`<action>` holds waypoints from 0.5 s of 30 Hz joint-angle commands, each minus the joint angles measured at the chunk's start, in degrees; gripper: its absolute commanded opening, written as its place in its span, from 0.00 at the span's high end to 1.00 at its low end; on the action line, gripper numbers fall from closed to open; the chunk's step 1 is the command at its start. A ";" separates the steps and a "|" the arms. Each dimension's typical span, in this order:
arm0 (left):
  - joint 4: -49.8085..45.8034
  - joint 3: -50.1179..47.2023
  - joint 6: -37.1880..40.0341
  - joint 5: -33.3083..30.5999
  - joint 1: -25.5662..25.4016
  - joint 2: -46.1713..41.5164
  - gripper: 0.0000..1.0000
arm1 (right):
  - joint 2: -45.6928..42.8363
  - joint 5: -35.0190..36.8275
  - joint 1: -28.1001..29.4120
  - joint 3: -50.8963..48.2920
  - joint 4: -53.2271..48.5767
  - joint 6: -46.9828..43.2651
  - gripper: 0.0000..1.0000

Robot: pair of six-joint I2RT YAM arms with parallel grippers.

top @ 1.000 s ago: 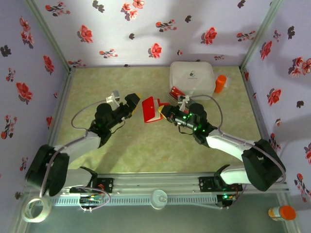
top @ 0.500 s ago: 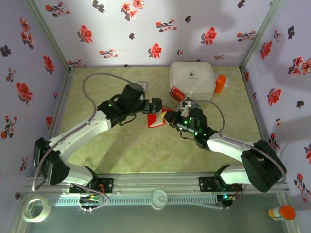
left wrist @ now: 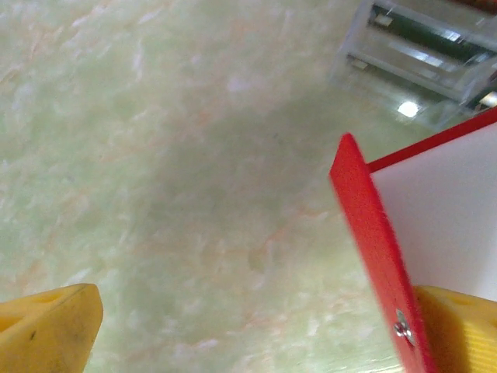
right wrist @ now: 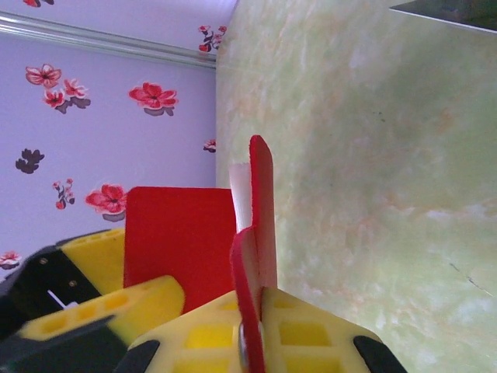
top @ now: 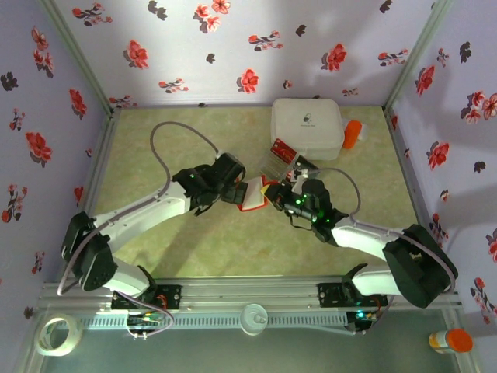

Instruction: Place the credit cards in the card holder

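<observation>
The right wrist view shows the right gripper (right wrist: 247, 330) clenched on the red card holder (right wrist: 260, 210). The left wrist view shows the left gripper (left wrist: 248, 330) released, with the holder's edge against one finger.

My left claw (top: 238, 189) and right claw (top: 273, 194) have yellow fingers (left wrist: 48, 325). The card holder (top: 255, 195) is red outside and white within, with a red border. The counter (top: 194, 132) is pale green, marbled with faint orange. The walls (top: 233, 47) are lavender with red and dark flowers. Far right are a white box (top: 307, 124), an orange bottle (top: 352, 134) and a red credit card (top: 281, 149) with white marks.
</observation>
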 commanded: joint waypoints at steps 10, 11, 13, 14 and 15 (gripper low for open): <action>7.33 -14.81 -2.69 -1.39 0.52 -1.91 0.00 | 1.94 11.60 7.67 -5.61 6.35 -0.05 1.00; 8.23 -15.67 -2.76 -0.95 0.53 -1.60 0.00 | 2.43 12.99 8.72 -6.11 7.13 -0.04 1.00; 9.81 -17.30 -3.26 -0.21 0.53 -0.68 0.00 | 3.40 15.82 10.82 -7.08 8.61 -0.04 1.00; 10.34 -17.97 -3.54 0.02 0.51 -0.16 0.00 | 3.71 17.38 11.80 -7.74 9.10 -0.04 1.00; 10.68 -18.50 -3.73 0.15 0.44 0.25 0.00 | 4.02 18.71 12.70 -8.05 9.27 -0.04 1.00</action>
